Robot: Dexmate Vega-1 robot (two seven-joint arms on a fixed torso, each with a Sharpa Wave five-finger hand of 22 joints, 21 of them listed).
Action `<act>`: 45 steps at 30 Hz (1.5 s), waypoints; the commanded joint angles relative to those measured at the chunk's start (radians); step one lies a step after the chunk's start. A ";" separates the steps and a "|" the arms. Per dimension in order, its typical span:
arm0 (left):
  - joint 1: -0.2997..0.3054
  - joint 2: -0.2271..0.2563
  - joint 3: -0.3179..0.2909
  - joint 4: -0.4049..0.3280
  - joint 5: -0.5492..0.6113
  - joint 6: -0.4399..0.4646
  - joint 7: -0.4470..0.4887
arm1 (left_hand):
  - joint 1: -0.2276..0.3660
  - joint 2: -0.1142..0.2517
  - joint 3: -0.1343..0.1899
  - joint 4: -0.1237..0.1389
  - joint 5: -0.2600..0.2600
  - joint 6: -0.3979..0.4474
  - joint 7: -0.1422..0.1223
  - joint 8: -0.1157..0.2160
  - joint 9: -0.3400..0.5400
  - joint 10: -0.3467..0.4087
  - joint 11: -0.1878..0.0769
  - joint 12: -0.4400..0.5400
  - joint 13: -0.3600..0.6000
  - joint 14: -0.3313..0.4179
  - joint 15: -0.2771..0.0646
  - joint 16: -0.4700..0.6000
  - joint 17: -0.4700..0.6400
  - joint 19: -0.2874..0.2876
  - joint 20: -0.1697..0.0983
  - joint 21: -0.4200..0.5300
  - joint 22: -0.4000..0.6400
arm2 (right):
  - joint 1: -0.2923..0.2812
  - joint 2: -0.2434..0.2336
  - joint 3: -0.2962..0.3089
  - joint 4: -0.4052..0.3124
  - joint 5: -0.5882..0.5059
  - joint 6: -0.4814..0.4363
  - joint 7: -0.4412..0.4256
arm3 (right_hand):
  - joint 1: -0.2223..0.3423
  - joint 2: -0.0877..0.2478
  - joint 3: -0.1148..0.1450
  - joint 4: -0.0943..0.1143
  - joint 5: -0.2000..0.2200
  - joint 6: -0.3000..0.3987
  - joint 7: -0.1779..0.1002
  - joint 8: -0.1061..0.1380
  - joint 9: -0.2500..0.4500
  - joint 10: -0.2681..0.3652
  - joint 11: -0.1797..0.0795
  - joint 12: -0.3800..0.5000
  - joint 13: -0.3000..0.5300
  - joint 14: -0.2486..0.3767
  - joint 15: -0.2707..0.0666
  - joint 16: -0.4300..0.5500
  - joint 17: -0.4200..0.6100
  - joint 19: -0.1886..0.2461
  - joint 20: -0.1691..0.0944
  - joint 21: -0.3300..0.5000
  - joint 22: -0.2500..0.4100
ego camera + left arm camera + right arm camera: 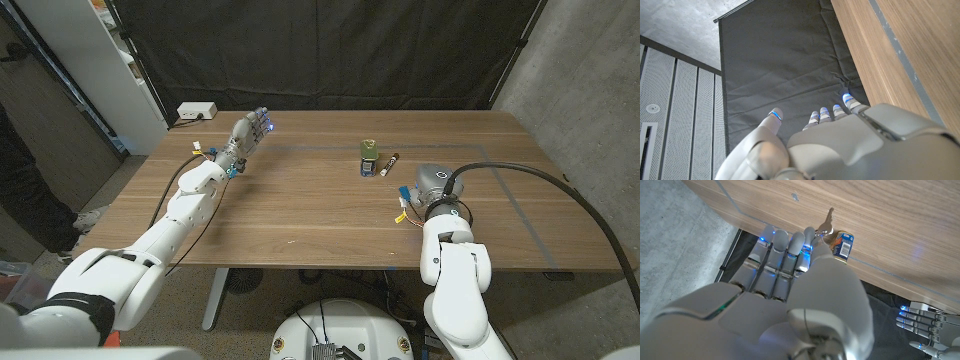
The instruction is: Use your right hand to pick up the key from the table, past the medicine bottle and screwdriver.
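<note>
My right hand (432,186) is low over the table's right side with its fingers curled in. In the right wrist view the silver key (828,222) sits at the tips of that hand (800,280), pinched by its ring between thumb and a finger, blade sticking out. Beyond it stands the small medicine bottle (842,245), which the head view places at mid-table (369,158), with the dark screwdriver (388,163) lying just to its right. My left hand (250,134) is raised over the far left of the table, fingers straight and apart (840,145), holding nothing.
A white box (196,111) sits at the table's far left edge. A white shelf (120,60) and a person (22,160) are off to the left. A black curtain (330,50) hangs behind. Thin tape lines (520,205) cross the tabletop on the right.
</note>
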 commanded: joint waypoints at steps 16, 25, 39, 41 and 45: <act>0.081 0.055 -0.010 -0.122 -0.032 0.013 0.048 | -0.010 0.009 -0.007 0.000 0.006 -0.007 -0.001 0.003 0.003 -0.013 -0.001 0.000 0.001 -0.033 0.004 0.004 0.003 -0.009 0.002 -0.002 0.005 | 0.009 0.019 0.003 -0.004 0.000 -0.033 -0.143 | 0.013 -0.002 0.032 -0.015 -0.010 0.039 -0.025 0.008 -0.003 0.017 -0.009 0.007 -0.001 0.014 -0.080 0.000 0.003 -0.007 -0.005 0.019 0.001; 0.096 0.066 -0.015 -0.142 -0.039 0.013 0.058 | -0.010 0.010 -0.008 -0.001 0.006 -0.008 -0.001 0.003 0.003 -0.012 0.002 0.001 0.001 -0.033 0.004 0.004 0.003 -0.008 0.002 -0.002 0.005 | 0.017 0.021 0.008 -0.012 -0.003 -0.028 -0.146 | 0.008 0.000 0.034 -0.011 -0.013 0.036 -0.025 0.007 -0.005 0.013 -0.013 0.009 0.005 0.011 -0.083 0.003 0.006 -0.014 -0.010 0.022 0.001; 0.112 0.074 -0.015 -0.162 -0.046 0.015 0.062 | -0.010 0.009 -0.009 -0.001 0.006 -0.008 -0.001 0.003 0.003 -0.012 0.000 0.001 0.001 -0.033 0.003 0.004 0.003 -0.007 0.001 -0.002 0.005 | 0.034 -0.076 0.059 -0.067 0.071 0.053 -0.175 | 0.006 0.010 0.030 -0.003 -0.016 0.021 -0.040 0.006 0.001 -0.004 -0.032 0.013 0.018 -0.020 -0.105 0.030 0.010 -0.037 -0.028 0.028 0.000; 0.115 0.074 -0.014 -0.165 -0.047 0.014 0.063 | -0.010 0.009 -0.010 -0.001 0.006 -0.008 -0.001 0.003 0.003 -0.012 -0.001 0.001 0.001 -0.033 0.003 0.004 0.003 -0.008 0.001 -0.002 0.005 | 0.035 -0.103 0.071 -0.082 0.094 0.072 -0.177 | 0.006 0.010 0.031 -0.003 -0.016 0.022 -0.040 0.006 0.000 -0.005 -0.032 0.014 0.019 -0.021 -0.106 0.029 0.009 -0.035 -0.029 0.030 0.000; 0.122 0.079 -0.014 -0.179 -0.046 0.015 0.068 | -0.010 0.009 -0.010 -0.001 0.006 -0.007 -0.001 0.003 0.003 -0.010 0.002 0.002 0.001 -0.033 0.003 0.004 0.003 -0.007 0.001 -0.002 0.005 | 0.034 -0.152 0.112 -0.121 0.177 0.106 -0.167 | 0.004 0.010 0.030 -0.001 -0.016 0.025 -0.043 0.007 -0.002 0.001 -0.034 0.013 0.013 -0.018 -0.109 0.032 0.007 -0.035 -0.032 0.034 0.000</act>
